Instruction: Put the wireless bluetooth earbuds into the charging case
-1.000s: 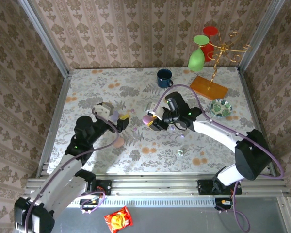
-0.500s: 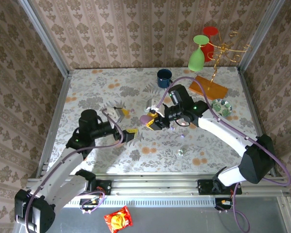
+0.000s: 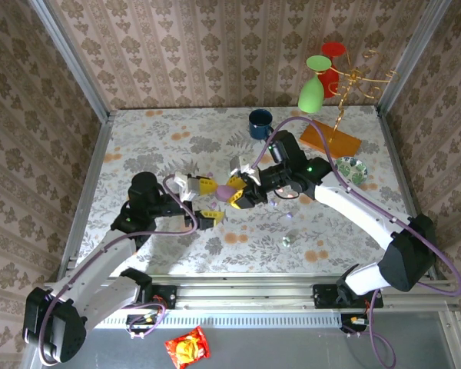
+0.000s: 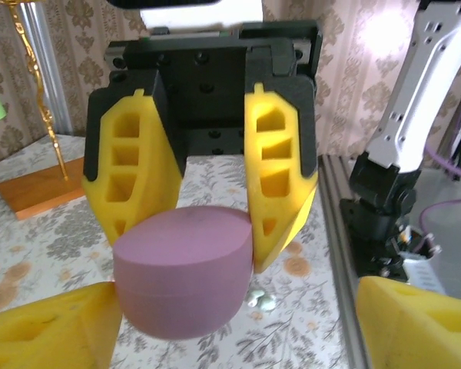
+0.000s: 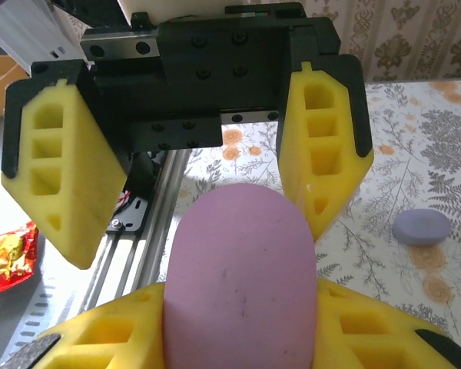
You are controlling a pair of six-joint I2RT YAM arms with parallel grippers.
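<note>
The charging case [image 3: 227, 190], a closed mauve oval [image 5: 238, 307], hangs over the middle of the table, and my right gripper [image 3: 236, 194] is shut on it from both sides. My left gripper [image 3: 213, 201] faces it head-on, open, one yellow finger on each side of the case's free end [image 4: 183, 277]. One left finger sits close against the case and the other stands well off it. A pair of whitish-green earbuds [image 4: 260, 300] lies on the tablecloth below, also small in the top view [image 3: 286, 241]. A tiny purple bud [image 3: 290, 216] lies near them.
A lilac pebble [image 5: 421, 227] rests on the cloth beside the grippers. At the back stand a blue mug [image 3: 260, 123], a gold rack with green and red glasses [image 3: 323, 81] on an orange base, and a patterned bowl [image 3: 349, 171]. A snack packet [image 3: 187, 347] lies beyond the front rail.
My left gripper swung round from the left to meet the case, and its jaws have narrowed around the case's end. My right gripper carried the case slightly left.
</note>
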